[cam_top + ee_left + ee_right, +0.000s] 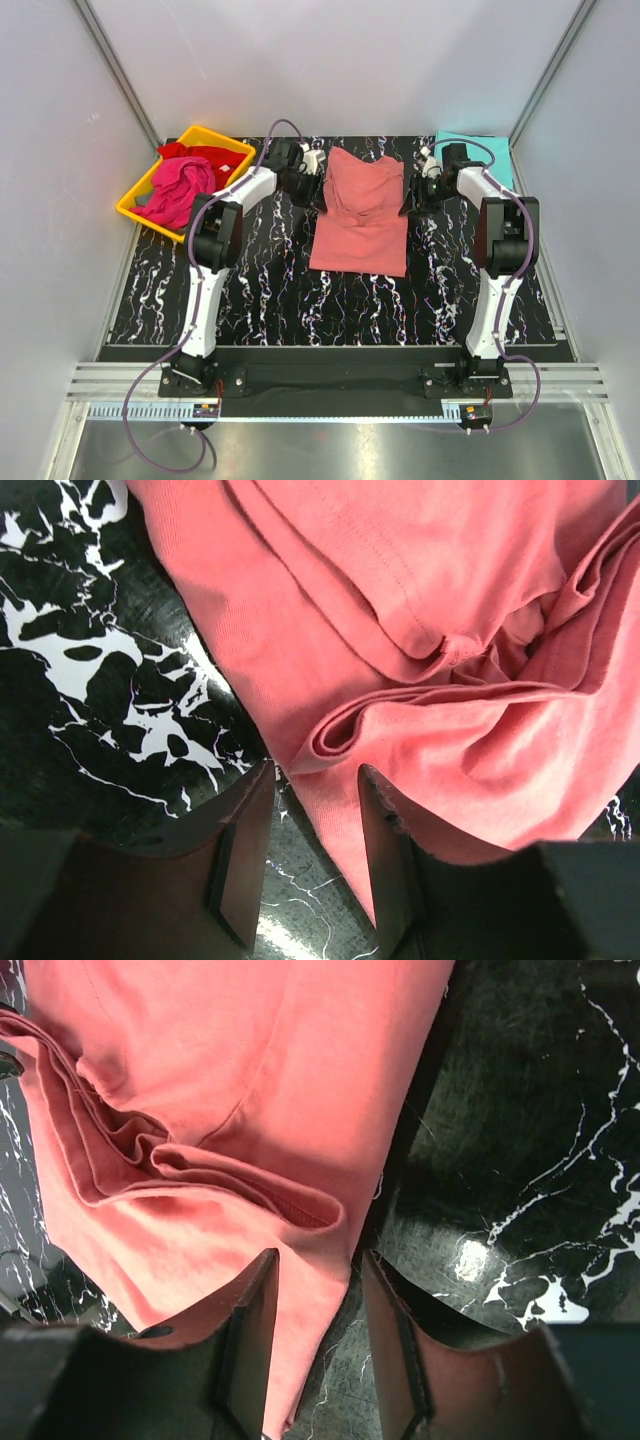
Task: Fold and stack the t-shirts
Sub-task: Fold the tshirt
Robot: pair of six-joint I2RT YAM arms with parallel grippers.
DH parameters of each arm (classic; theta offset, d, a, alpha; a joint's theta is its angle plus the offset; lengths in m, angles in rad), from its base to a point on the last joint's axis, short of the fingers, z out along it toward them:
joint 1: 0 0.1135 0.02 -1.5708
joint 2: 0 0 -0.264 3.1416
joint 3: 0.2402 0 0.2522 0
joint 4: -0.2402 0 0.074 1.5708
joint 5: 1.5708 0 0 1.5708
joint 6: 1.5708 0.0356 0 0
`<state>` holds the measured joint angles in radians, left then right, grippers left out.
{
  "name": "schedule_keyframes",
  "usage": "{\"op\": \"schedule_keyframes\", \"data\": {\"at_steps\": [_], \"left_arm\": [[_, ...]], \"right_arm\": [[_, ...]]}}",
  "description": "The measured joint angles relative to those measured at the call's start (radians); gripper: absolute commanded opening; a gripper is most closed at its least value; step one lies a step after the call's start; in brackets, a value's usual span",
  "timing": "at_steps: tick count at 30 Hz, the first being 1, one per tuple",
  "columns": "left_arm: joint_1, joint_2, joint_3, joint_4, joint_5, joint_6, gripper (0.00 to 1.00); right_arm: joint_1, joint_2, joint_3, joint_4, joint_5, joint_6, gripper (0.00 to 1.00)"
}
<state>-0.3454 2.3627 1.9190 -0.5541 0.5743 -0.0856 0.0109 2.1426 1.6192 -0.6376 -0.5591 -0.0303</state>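
The salmon-pink t-shirt (360,225) lies on the desk (250,290), its far half bunched into loose rolls. The left jaws stand apart at the shirt's left edge and the right jaws stand apart astride its right edge; neither is clamped on cloth. The turquoise t-shirt (490,145) sits beyond the shirt's far right corner. To its far left, the magenta t-shirt (178,190) and red t-shirt (205,153) fill the yellow tray (135,208). I'd worry that one side nips only the top layer, or misses, and the shirt drags askew and folds lopsided.
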Motion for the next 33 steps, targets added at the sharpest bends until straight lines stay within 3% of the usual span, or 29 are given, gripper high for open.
{"op": "schedule_keyframes", "data": {"at_steps": [5,7,8,9,11,20,28,32,33], "left_arm": [[0.000,0.014,0.026,-0.002,0.011,0.004,0.39],[0.000,0.024,0.032,-0.001,0.018,0.003,0.31],[0.000,0.027,0.032,0.000,0.022,0.002,0.24],[0.000,0.031,0.032,0.000,0.024,0.002,0.10],[0.000,0.036,0.032,0.001,0.028,-0.004,0.00],[0.018,0.021,-0.029,0.115,0.019,-0.136,0.00],[0.039,0.001,-0.089,0.209,0.021,-0.241,0.00],[0.039,0.001,-0.089,0.229,0.027,-0.263,0.15],[0.040,0.001,-0.089,0.233,0.031,-0.272,0.22]], "right_arm": [[0.000,0.017,0.017,0.010,-0.014,-0.003,0.43],[0.000,0.024,0.017,0.014,-0.025,-0.003,0.39],[-0.001,0.026,0.017,0.017,-0.030,-0.004,0.33],[-0.001,0.029,0.017,0.023,-0.035,-0.005,0.17],[-0.001,0.032,0.016,0.035,-0.037,-0.009,0.01],[-0.031,-0.008,-0.122,0.170,-0.029,0.013,0.00],[-0.051,-0.038,-0.141,0.212,-0.030,0.028,0.00],[-0.053,-0.052,-0.145,0.230,-0.034,0.044,0.13],[-0.054,-0.052,-0.144,0.233,-0.035,0.050,0.16]]}}
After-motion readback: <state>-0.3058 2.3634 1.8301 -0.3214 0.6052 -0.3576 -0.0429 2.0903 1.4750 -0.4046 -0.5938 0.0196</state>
